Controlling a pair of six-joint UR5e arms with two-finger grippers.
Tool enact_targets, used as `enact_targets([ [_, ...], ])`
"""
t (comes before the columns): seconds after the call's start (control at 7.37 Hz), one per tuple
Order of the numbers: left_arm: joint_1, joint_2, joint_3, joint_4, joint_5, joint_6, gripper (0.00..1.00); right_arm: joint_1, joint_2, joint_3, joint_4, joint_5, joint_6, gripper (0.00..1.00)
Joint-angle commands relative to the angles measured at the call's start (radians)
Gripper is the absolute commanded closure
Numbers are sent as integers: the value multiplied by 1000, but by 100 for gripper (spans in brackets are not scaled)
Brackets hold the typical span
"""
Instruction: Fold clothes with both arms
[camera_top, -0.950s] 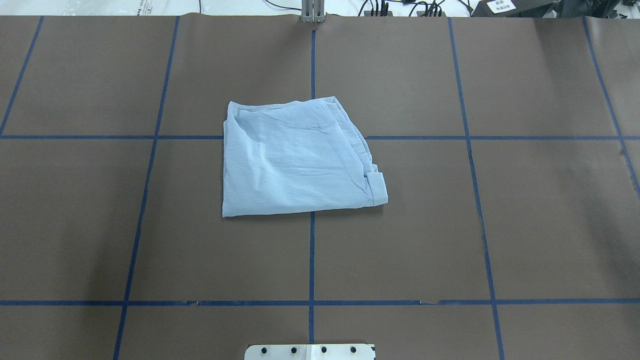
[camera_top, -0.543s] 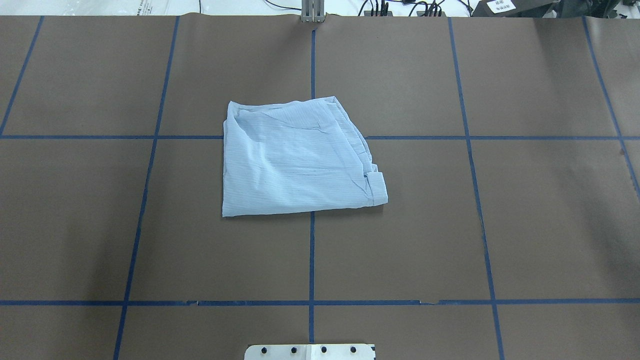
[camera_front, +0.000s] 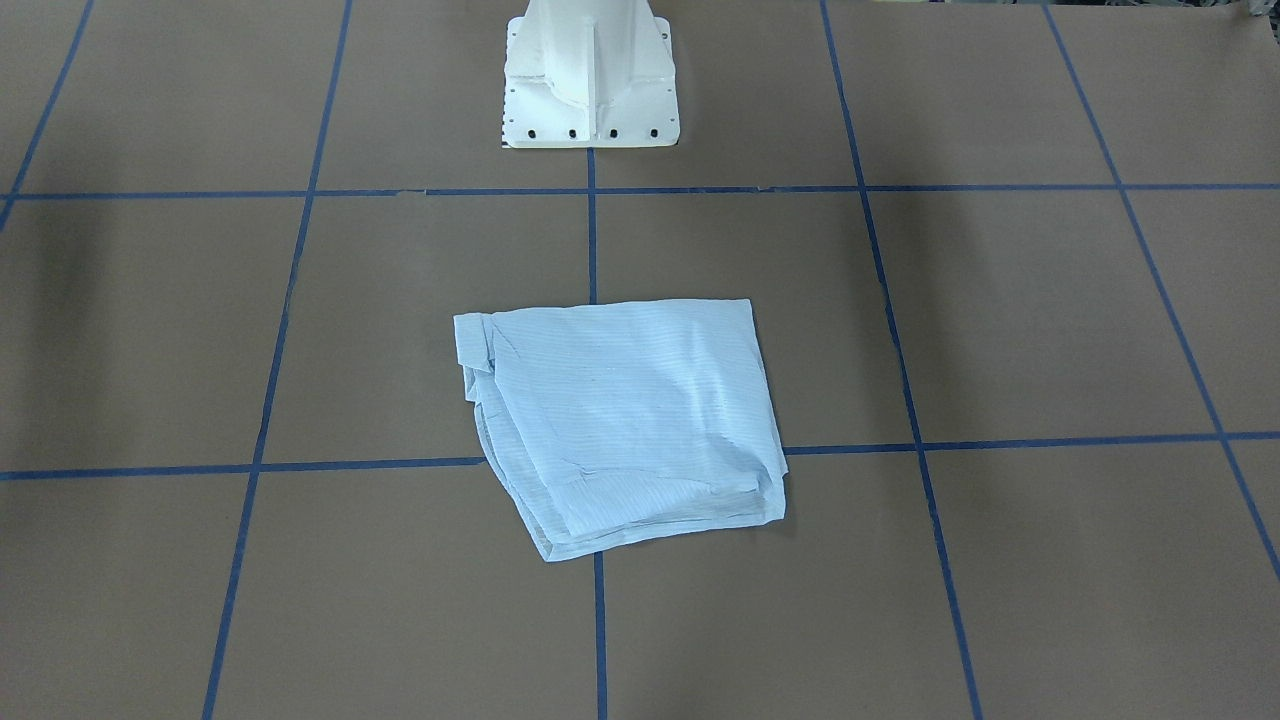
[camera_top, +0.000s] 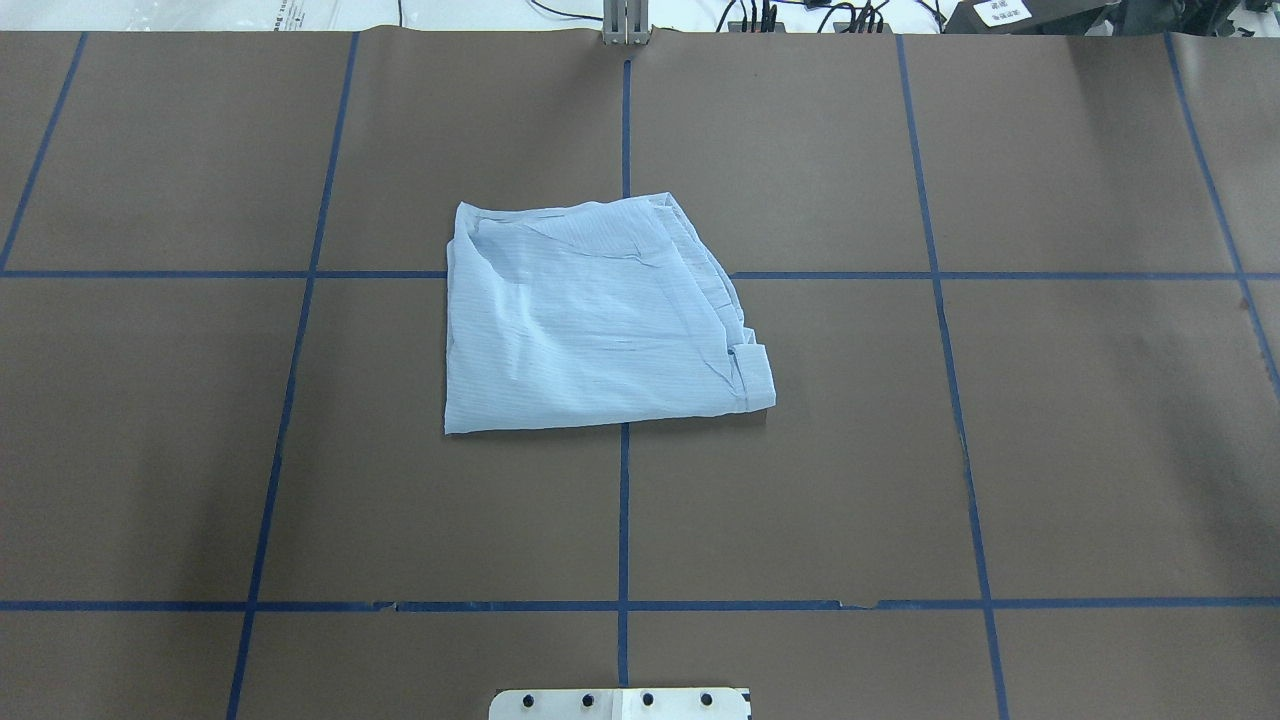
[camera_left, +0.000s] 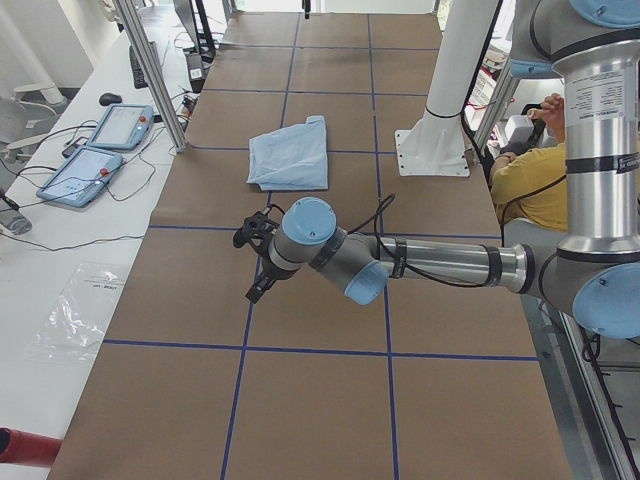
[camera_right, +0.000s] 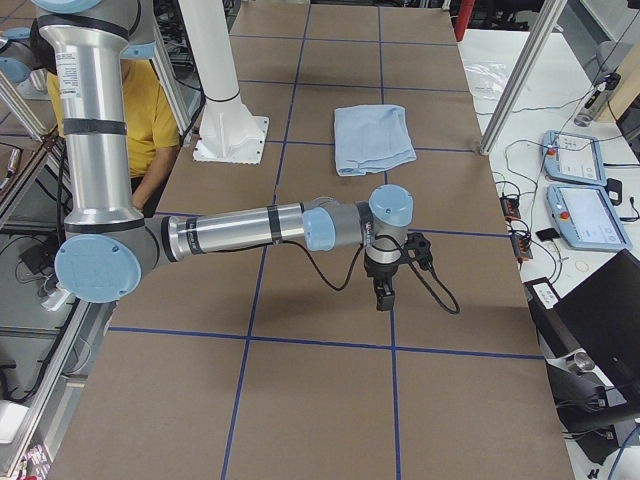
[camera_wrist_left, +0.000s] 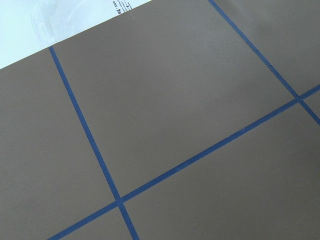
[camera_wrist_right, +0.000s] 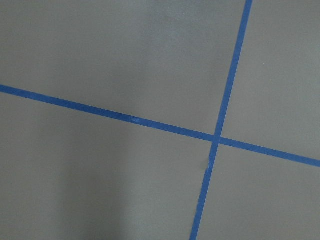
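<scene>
Front-facing: shows the shirt (camera_front: 625, 420) lying flat on the worktop (camera_front: 1000, 300) in front of the pedestal (camera_front: 590, 80), folded into a rough square across a tape (camera_front: 280, 330) crossing. Looks a bit skewed, with layers peeking out along the camera-side edge.

Overhead: same deal. Shows no arm anywhere near the shirt.

Left side: catches the left end effector (camera_left: 258, 285) well up over bare worktop, well apart from the shirt. Can't tell from this angle whether clenched or released.

Right side: same story for the right end effector (camera_right: 385, 295), also parked well away from the shirt. Can't tell its state either.

Wrist views: just brown paper and blue tape, plus some white bench with a clear bag in the left one, no fingers in frame, so no help.

Feels pretty much finished, honestly. If going for one last tidy-up fold, would pinch both corners of the ragged side at once, grabbing every layer. Then lift low, move both arms in sync, and lay it down rather than drop it, to stop thin crinkly layers sliding apart.

Containers: none spotted for the shirt. Only a clear bag (camera_left: 75, 315) on the side bench (camera_left: 40, 250), looking flat, contents unreadable.
</scene>
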Motion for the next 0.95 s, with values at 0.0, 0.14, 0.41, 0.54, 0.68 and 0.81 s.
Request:
enact_targets([
  [0.0,0,0,-1,0,-3,1,0,-1,0,0,0,0,2,0],
  [0.14,0,0,0,2,-2,1,0,-1,0,5,0,2,2,0],
  [0.41,0,0,0,0,-2,1,0,-1,0,6,0,11,3,0],
  [0.54,0,1,0,2,0,-2,0,-1,0,6,0,11,3,0],
  [0.68,0,1,0,0,2,-8,0,-1,0,6,0,12,3,0],
  [0.81,0,1,0,0,2,-9,0,-1,0,5,0,11,3,0],
])
